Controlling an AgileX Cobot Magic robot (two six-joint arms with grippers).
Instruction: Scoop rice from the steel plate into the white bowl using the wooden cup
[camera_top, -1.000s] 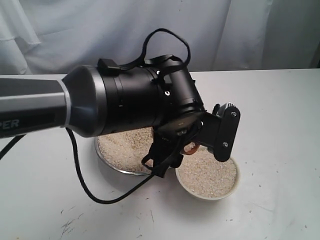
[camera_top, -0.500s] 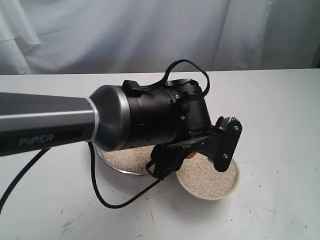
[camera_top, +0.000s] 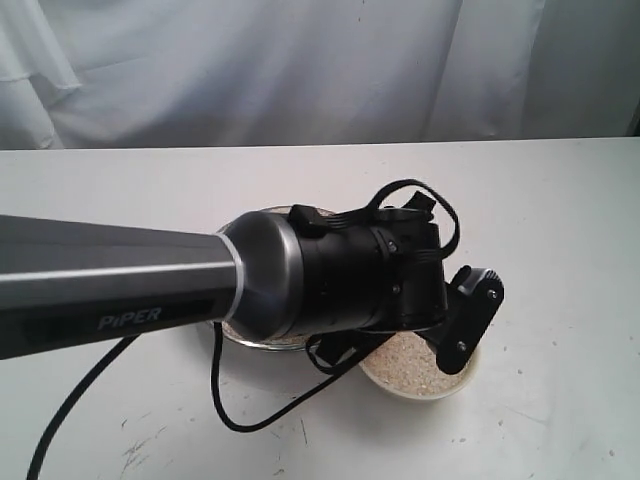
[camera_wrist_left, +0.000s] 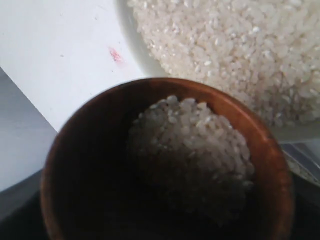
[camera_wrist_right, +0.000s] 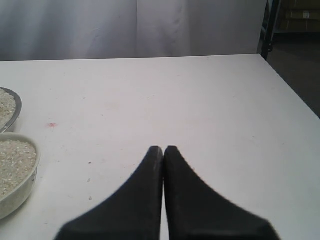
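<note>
**A:** Left wrist view first. What does it give that the others don't?

**B:** The small reddish-brown wooden cup (camera_wrist_left: 75, 165), very close: round rim, smooth wood, dark inside. A clump of pale, grainy uncooked rice (camera_wrist_left: 192, 150) lies against one side of it. Just past its rim is the thick, smooth edge of the small cream-white bowl (camera_wrist_left: 131, 47), heaped with more grains. I cannot tell whether cup and bowl touch.

**A:** And the exterior view?

**B:** The wooden cup is hidden there. The long grey-and-black left arm (camera_top: 150, 290) runs across the middle and covers most of the wide, shiny steel plate (camera_top: 255, 342). Only slivers of its thin rim show. One flat black slab of the left fingers (camera_top: 472, 315) hangs over the right side of the bowl, which sits just beside the plate.

**A:** Are those fingers clamped?

**B:** The cup hangs off the desk right under the wrist camera, so they grip it. Where they meet the wood is out of frame.

**A:** The other arm?

**B:** Only the right wrist view shows it. The two black, tapered right fingers (camera_wrist_right: 150, 175) are pressed together tip to tip over the matt white desk (camera_wrist_right: 200, 100), well apart from the dishes. Bowl and plate are cut off at the picture's edge, both showing rice. A small red mark (camera_wrist_right: 51, 125) lies near them.
</note>
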